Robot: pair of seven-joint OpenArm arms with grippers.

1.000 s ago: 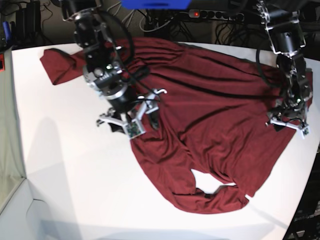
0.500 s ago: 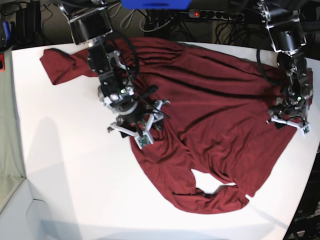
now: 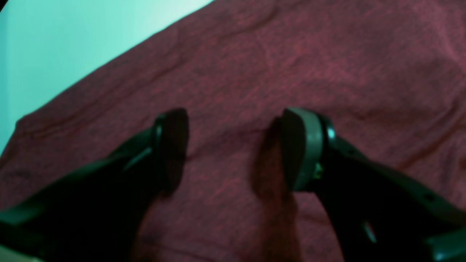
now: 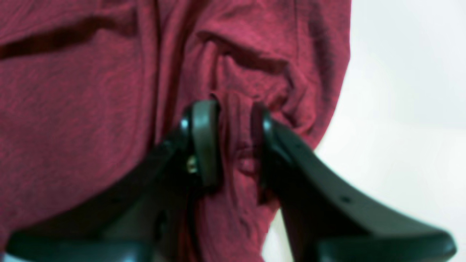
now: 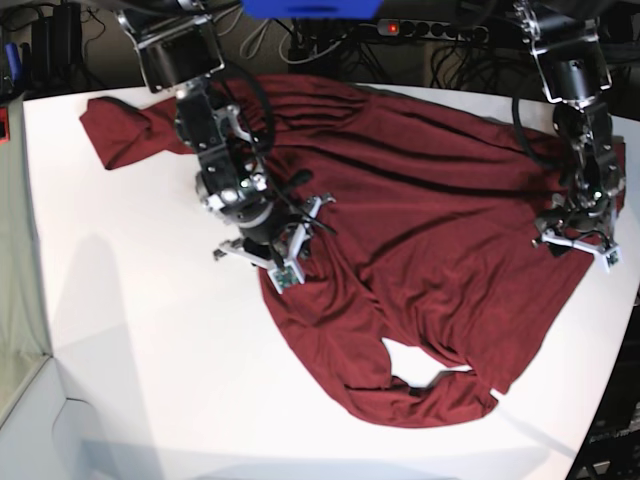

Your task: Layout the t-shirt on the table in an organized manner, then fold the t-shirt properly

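The maroon t-shirt (image 5: 430, 220) lies spread and wrinkled across the white table (image 5: 140, 330), one sleeve (image 5: 115, 130) reaching to the far left. My right gripper (image 5: 275, 262) is down at the shirt's left edge. In the right wrist view this gripper (image 4: 233, 138) is closing on a raised fold of the t-shirt (image 4: 91, 109), with bare table (image 4: 400, 91) just beside it. My left gripper (image 5: 575, 240) hovers just above the shirt's right edge. Its pads (image 3: 302, 145) stand apart, open, flat fabric (image 3: 327, 54) beneath them.
A power strip and cables (image 5: 430, 30) run behind the table's far edge. A grey surface (image 5: 15, 250) lies beyond the left edge. The neck opening (image 5: 415, 360) shows white table near the front. The table's right edge passes close to the left arm.
The right gripper came down onto the shirt's left edge and its jaws narrowed from wide open onto a fold. The left arm stayed where it was.
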